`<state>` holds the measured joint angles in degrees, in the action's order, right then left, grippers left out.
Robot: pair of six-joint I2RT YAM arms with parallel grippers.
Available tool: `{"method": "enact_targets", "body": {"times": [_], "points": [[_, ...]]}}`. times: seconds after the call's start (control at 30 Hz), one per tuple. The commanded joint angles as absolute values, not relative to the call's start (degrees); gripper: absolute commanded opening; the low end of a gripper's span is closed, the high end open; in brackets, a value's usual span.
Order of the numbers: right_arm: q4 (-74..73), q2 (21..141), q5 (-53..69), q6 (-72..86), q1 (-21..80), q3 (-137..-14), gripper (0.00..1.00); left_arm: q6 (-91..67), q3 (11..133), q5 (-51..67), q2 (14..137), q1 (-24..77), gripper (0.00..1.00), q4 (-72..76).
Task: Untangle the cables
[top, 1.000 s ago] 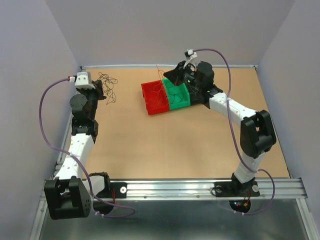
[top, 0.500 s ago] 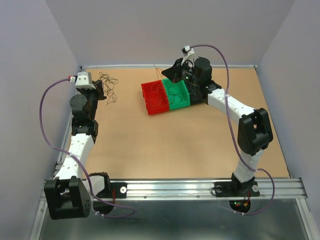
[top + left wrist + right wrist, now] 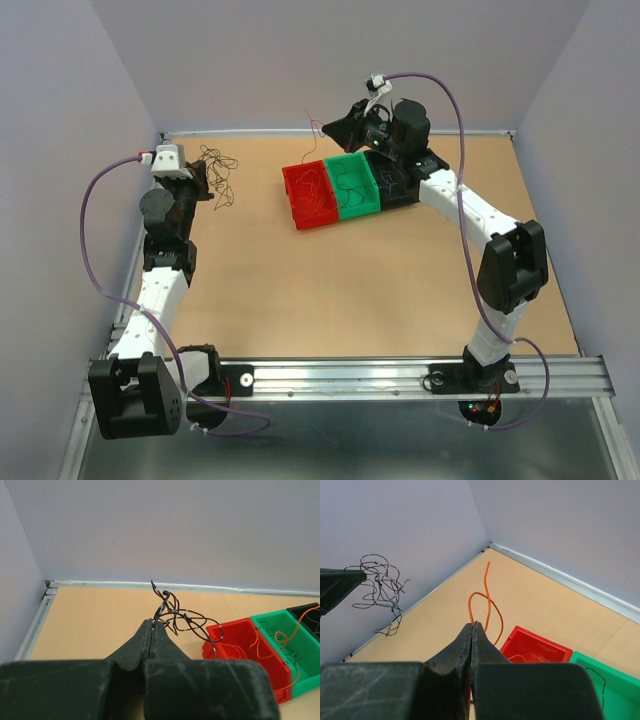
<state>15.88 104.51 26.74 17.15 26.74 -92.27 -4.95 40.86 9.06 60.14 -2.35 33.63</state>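
The cables are split between my grippers. My left gripper (image 3: 151, 623) is shut on a clump of thin black wires (image 3: 176, 614) at the far left of the table, and the clump (image 3: 218, 174) fans out beyond the gripper (image 3: 207, 186). My right gripper (image 3: 472, 625) is shut on a single orange wire (image 3: 487, 596), held up in the air behind the red bin. From above, this gripper (image 3: 327, 128) sits near the back wall with the orange wire (image 3: 315, 126) sticking out to its left. More orange strands lie in the red bin, and dark ones in the green bin.
A red bin (image 3: 318, 218) and a green bin (image 3: 362, 208) stand side by side at the back centre, with a black bin (image 3: 306, 609) to the right of the green one. The back wall is close to both grippers, the left wall only to the left one.
My right gripper has lifted up and back from just over the bins, carrying the orange wire with it. The left arm and its black clump have stayed put.
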Motion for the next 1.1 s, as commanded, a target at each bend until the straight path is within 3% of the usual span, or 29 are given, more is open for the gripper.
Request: {"method": "enact_targets", "body": {"times": [0.0, 0.4, 0.67, 1.07], "points": [[16.26, 103.71, 26.63, 16.43, 27.25, -95.01, 0.00, -4.22, 40.87, 10.11, 58.89, -2.55, 0.00, 37.62], [14.77, 108.81, 26.64, 17.05, 28.30, -89.30, 0.00, -4.04, 40.87, 10.55, 58.89, -2.55, 0.00, 37.70], [11.69, 113.37, 12.87, 13.63, 32.86, -85.08, 0.01, -3.96, 40.61, 12.30, 58.19, -2.46, 0.00, 37.79], [-7.81, 132.87, -9.05, 9.93, 39.11, -105.90, 0.00, -4.04, 40.34, 13.10, 57.13, -2.46, 0.00, 37.44]]}}
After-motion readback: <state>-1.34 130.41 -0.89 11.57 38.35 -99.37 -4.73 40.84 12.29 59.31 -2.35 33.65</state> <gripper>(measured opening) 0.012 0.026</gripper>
